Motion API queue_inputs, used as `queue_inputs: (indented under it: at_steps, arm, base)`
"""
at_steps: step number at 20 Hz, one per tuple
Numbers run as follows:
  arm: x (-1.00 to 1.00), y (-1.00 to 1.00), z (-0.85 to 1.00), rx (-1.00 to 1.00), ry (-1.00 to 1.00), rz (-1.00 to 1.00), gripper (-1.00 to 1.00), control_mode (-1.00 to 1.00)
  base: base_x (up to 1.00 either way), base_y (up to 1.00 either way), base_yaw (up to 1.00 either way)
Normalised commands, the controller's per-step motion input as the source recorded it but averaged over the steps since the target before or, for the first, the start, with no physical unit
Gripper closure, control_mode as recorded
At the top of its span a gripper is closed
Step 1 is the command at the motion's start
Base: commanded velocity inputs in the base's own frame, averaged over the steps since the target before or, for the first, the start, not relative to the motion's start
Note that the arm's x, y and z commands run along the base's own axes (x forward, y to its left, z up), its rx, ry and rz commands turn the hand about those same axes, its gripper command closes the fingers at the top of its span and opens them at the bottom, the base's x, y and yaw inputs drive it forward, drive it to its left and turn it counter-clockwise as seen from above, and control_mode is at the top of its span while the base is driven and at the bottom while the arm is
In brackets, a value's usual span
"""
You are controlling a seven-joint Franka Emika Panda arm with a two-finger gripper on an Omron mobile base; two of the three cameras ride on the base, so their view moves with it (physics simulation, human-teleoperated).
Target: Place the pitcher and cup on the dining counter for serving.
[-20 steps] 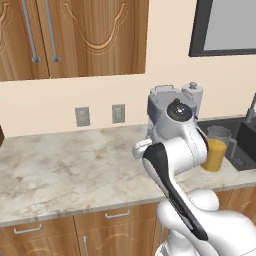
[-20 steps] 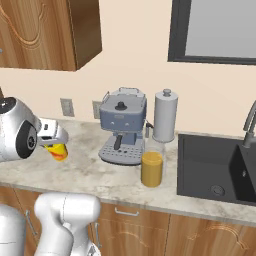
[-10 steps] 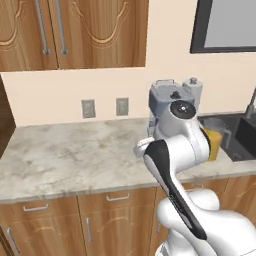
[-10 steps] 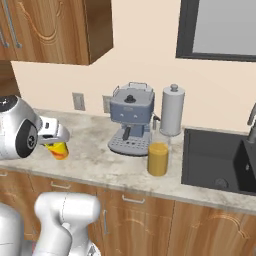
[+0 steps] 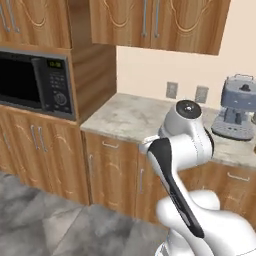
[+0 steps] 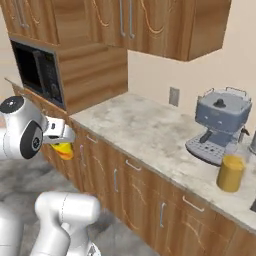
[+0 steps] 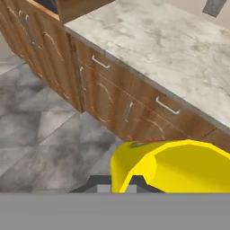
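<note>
My gripper [image 6: 62,144] hangs in front of the lower cabinets, left of the counter, and is shut on the cup [image 6: 64,149], a small yellow tumbler. In the hand view the cup [image 7: 173,166] lies tilted close to the camera, its open rim facing the camera. The pitcher [image 6: 231,172], clear glass and empty, stands on the marble worktop [image 6: 150,132] behind an amber container beside the coffee machine, far to the right of the gripper. The dining counter is out of view.
A grey-blue coffee machine [image 6: 220,124] [image 5: 237,107] stands at the back of the worktop. A built-in microwave [image 5: 34,78] [image 6: 38,70] sits in the tall wood unit at the left. Wood drawers and doors [image 7: 126,110] run below the worktop, above a grey tiled floor [image 7: 40,148].
Both base views have swung left, so the camera moved: the microwave unit and floor have come into view, and the coffee machine and pitcher have slid right. The cup stays in the gripper.
</note>
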Motion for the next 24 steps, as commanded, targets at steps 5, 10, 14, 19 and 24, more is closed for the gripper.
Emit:
queue_inputs:
  at_steps: [5, 10, 14, 19, 24]
  arm:
    - [0.00, 0.00, 0.00, 0.00, 0.00, 0.00, 1.00, 1.00]
    - [0.00, 0.00, 0.00, 0.00, 0.00, 0.00, 1.00, 1.00]
    - [0.00, 0.00, 0.00, 0.00, 0.00, 0.00, 1.00, 1.00]
    - [0.00, 0.00, 0.00, 0.00, 0.00, 0.00, 1.00, 1.00]
    - [0.00, 0.00, 0.00, 0.00, 0.00, 0.00, 1.00, 1.00]
  base:
    - [-0.02, -0.02, 1.00]
    - [0.00, 0.00, 1.00]
    - [0.00, 0.00, 1.00]
    - [0.00, 0.00, 1.00]
    - [0.00, 0.00, 1.00]
